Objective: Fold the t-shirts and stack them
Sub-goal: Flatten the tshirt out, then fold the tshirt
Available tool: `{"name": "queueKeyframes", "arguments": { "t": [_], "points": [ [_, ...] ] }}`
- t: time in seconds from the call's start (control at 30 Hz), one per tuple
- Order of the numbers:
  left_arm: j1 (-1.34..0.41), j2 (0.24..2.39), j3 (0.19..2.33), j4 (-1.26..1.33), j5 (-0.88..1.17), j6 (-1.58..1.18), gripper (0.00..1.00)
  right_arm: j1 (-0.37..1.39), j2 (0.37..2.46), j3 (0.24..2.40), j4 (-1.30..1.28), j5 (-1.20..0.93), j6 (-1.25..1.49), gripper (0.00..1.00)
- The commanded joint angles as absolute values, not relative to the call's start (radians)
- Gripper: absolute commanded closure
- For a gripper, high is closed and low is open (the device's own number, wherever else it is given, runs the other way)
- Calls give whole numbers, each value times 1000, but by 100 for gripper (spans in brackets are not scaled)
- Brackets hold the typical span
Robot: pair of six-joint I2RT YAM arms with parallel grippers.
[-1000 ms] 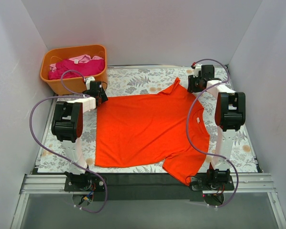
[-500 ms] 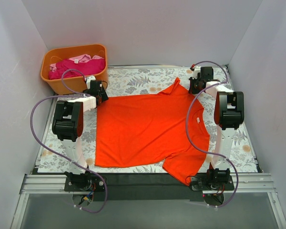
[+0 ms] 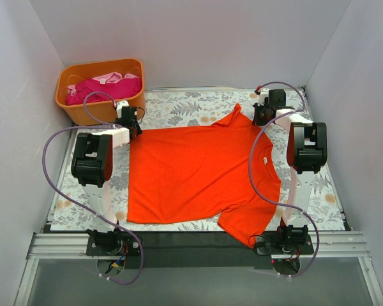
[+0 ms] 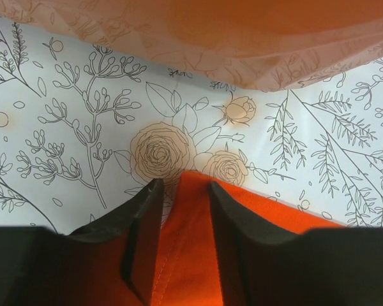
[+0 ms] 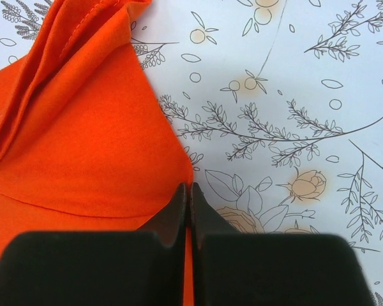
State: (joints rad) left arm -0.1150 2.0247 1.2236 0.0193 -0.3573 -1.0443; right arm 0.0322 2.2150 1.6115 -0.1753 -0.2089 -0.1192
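Observation:
The orange-red t-shirt (image 3: 198, 172) lies spread flat on the flowered cloth, collar toward the right. My left gripper (image 3: 131, 121) sits at its far-left hem corner. In the left wrist view the left gripper (image 4: 184, 185) has its jaws still apart, with the t-shirt's corner (image 4: 191, 255) lying between them. My right gripper (image 3: 263, 116) is at the far-right edge, beside the bunched far sleeve. In the right wrist view the right gripper (image 5: 190, 187) is shut, with a sliver of the t-shirt's edge (image 5: 83, 140) pinched in it. Magenta pink (image 3: 105, 88) and pale pink (image 3: 108, 78) t-shirts lie heaped in the tub.
The orange plastic tub (image 3: 99, 67) stands at the far left corner, close behind my left gripper; its wall (image 4: 210, 32) fills the top of the left wrist view. Grey walls enclose the table on three sides. The near sleeve hangs toward the table's front edge (image 3: 198, 236).
The right jaws have closed onto the shirt's edge. The left jaws have narrowed around the hem corner. Both arms have barely moved.

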Motion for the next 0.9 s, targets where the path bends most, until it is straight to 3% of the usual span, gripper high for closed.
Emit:
{"name": "queueKeyframes", "arguments": {
  "t": [0.0,0.17,0.23,0.87],
  "points": [
    [-104,2042,1215,5,-347,-1052,68,20,2195,1583,-189,-181,-123,99],
    [-104,2017,1181,6,-336,-1052,87,17,2171,1562,-187,-169,-110,99],
    [-104,2006,1164,5,-333,-1046,99,15,2164,1560,-187,-169,-103,99],
    [-104,1847,1195,5,-359,-999,100,9,2037,1583,-147,-135,-83,99]
  ]
}}
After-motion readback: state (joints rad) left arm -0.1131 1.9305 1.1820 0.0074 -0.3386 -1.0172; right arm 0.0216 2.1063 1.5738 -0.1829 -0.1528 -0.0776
